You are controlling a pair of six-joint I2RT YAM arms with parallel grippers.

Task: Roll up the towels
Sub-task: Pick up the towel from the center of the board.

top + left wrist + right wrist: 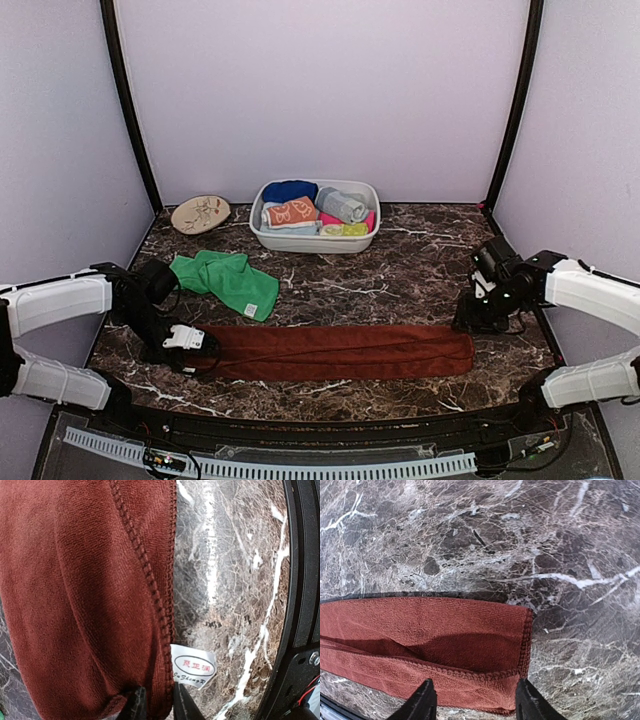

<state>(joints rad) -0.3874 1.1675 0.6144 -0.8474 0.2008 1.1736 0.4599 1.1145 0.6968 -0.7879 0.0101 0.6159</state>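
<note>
A long rust-brown towel (340,350) lies folded lengthwise across the front of the marble table. At its left end, my left gripper (190,345) has its jaws drawn close around the stitched hem (160,700), right beside the white tag (194,666). Above the towel's right end (445,640), my right gripper (476,704) stands open, its fingers straddling the near corner without touching it. A bright green towel (228,280) lies crumpled behind the left end. An orange towel with cream prints (291,212) sits rolled in the basin.
A white oval basin (300,243) at the back centre holds several rolled towels. A tan round dish (200,213) lies at the back left. Purple walls enclose the table, and a black rail (300,580) runs along its near edge.
</note>
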